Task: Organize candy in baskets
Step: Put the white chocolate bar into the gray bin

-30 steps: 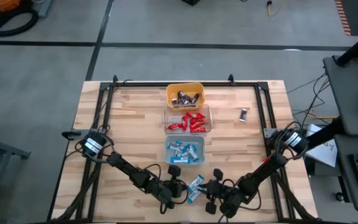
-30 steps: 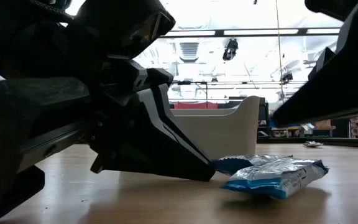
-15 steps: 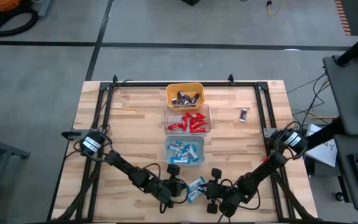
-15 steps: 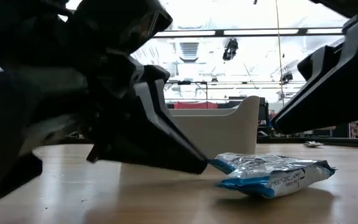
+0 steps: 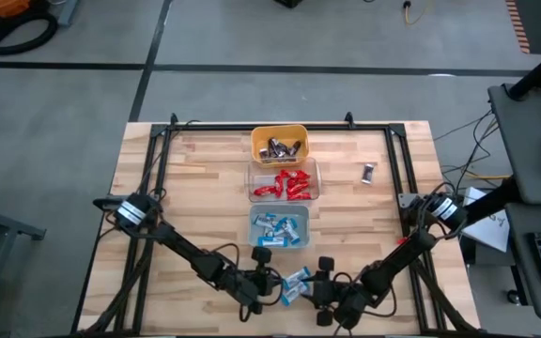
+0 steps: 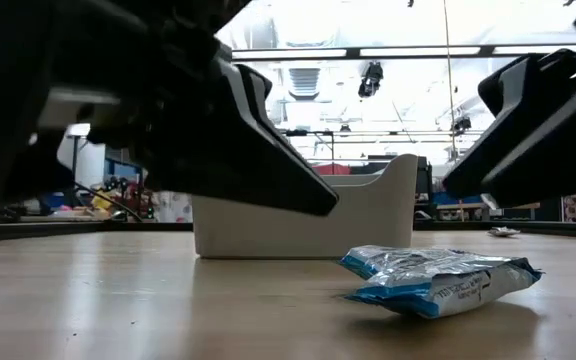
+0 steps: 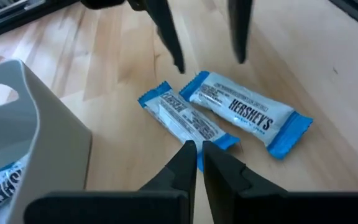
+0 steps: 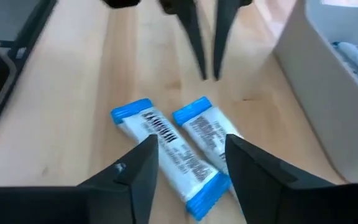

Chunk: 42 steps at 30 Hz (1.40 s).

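Two blue-and-white candy bars [image 5: 296,281] lie flat, side by side, on the wooden table near its front edge, a little nearer than the grey-blue basket [image 5: 280,228]. My left gripper [image 7: 196,148] hovers shut just left of them, its tips above one bar's end [image 7: 219,140]. In the low view its fingers [image 6: 308,195] are clear of the table. My right gripper [image 8: 190,140] stands open on the bars' right, raised above them.
The yellow basket [image 5: 279,143] holds dark bars, the clear basket [image 5: 285,180] red ones, and the grey-blue one blue-and-white ones, all in a row down the table's middle. One dark bar [image 5: 368,173] lies alone at the far right. A black frame rims the table.
My left gripper, still shut, has risen from the table and off the end of the bar that it was touching. My right gripper has opened above the bars. The nearer bar has slid a little toward the table's right and lies flatter.
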Tool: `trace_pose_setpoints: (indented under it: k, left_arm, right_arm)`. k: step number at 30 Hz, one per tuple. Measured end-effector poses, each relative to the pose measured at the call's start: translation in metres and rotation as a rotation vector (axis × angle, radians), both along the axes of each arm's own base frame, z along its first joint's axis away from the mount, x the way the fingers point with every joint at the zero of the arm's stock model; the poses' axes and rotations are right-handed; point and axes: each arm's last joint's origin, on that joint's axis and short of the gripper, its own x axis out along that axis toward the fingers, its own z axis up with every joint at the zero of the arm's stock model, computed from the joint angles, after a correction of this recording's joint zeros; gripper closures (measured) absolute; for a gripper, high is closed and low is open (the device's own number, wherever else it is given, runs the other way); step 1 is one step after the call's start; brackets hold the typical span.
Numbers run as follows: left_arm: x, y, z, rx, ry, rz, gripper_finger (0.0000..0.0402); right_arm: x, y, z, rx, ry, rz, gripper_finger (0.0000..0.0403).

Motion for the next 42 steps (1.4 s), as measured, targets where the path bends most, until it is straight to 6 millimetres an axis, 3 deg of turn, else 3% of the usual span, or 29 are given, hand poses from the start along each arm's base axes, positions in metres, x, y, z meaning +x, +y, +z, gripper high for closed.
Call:
trace_pose_setpoints:
  k: [9,17,25,32,36,42]
  left_arm:
    - [-0.004,-0.003,0.010,-0.006,-0.008,-0.012,0.0390]
    - [-0.016,-0.008,0.042,-0.018,-0.026,-0.042,0.0390]
    - [-0.030,-0.011,0.070,-0.030,-0.046,-0.070,0.0390]
    - [-0.032,-0.011,0.073,-0.029,-0.050,-0.073,0.0391]
    - [-0.032,-0.011,0.073,-0.026,-0.051,-0.074,0.0391]
    - [-0.032,-0.011,0.073,-0.025,-0.051,-0.074,0.0391]
  right_arm:
    - [0.002,0.005,0.004,0.016,0.027,0.088,0.0190]
    - [0.005,0.003,0.004,-0.020,0.015,0.109,0.0188]
    - [0.010,0.005,-0.020,-0.087,0.023,0.126,0.0188]
    - [0.020,-0.008,-0.032,-0.091,0.066,0.091,0.0190]
    - [0.025,-0.012,-0.038,-0.067,0.095,0.108,0.0222]
    - [0.024,-0.011,-0.037,-0.044,0.099,0.109,0.0311]
